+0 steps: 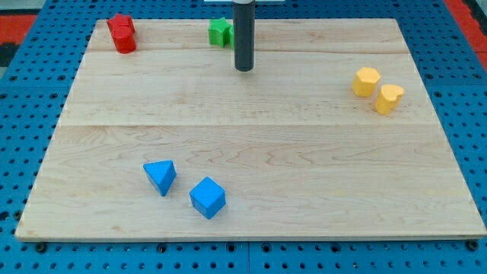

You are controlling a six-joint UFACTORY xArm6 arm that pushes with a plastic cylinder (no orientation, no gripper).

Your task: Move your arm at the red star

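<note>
Two red blocks sit together at the board's top left: the upper one [120, 26] and a lower one [125, 42] touching it; which is the star I cannot make out. My tip [243, 69] rests on the board near the top centre, well to the right of the red blocks. A green block [221, 32] sits just left of the rod, partly hidden by it.
A blue triangular block [160, 176] and a blue cube [207, 198] lie at the bottom left of centre. A yellow hexagonal block [366, 81] and a yellow heart-like block [389, 98] sit at the right. The wooden board [251, 152] lies on a blue pegboard.
</note>
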